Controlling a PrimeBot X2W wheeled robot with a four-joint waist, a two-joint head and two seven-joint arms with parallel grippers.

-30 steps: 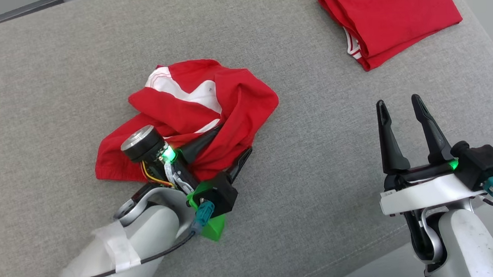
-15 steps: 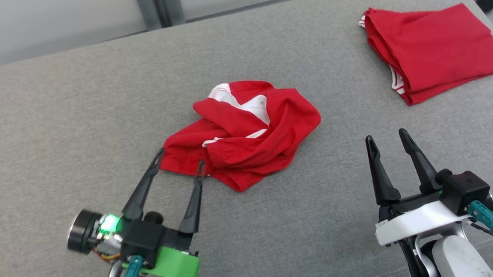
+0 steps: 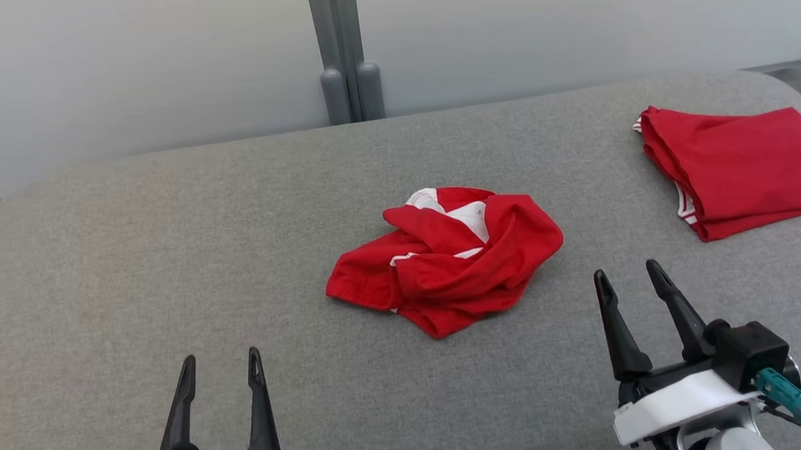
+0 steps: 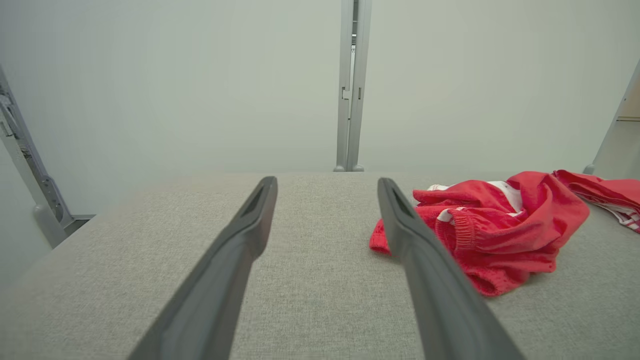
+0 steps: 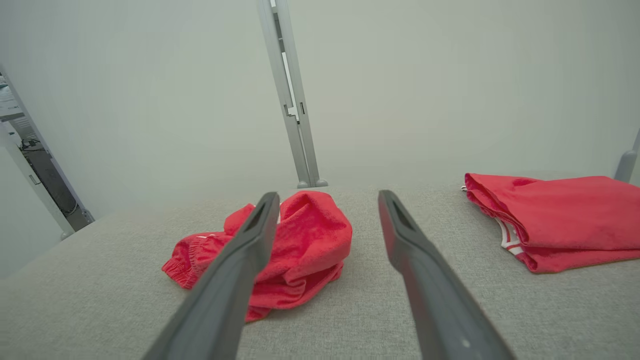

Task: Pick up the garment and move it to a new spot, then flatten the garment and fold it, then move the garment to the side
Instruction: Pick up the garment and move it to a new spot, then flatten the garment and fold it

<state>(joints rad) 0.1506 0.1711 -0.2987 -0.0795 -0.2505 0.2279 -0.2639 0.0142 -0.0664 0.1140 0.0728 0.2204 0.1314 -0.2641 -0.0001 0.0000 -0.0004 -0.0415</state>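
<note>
From the head view, the crumpled red garment (image 3: 448, 260) lay in a heap near the middle of the grey counter (image 3: 166, 253), its white panels turned up. I judge this spot was chosen so that both arms could reach it for flattening. The left end effector (image 3: 220, 361) stood well apart from this garment, to its left and nearer to the robot. The right end effector (image 3: 624, 272) stood to its right, also nearer to the robot. Both were released and grasped nothing. It seemed they were kept off so the cloth could be seen whole. A folded red garment (image 3: 744, 166) rested well apart from the crumpled one, to its far right, probably as finished work.

In the left wrist view, the left end effector (image 4: 326, 182) was spread wide, with the crumpled red garment (image 4: 500, 225) to the right of its fingers, elastic hem showing.

In the right wrist view, the right end effector (image 5: 327, 197) was spread too. The crumpled red garment (image 5: 305, 240) lay partly behind its left finger, and the folded red garment (image 5: 565, 215) far to the right of it.
</note>
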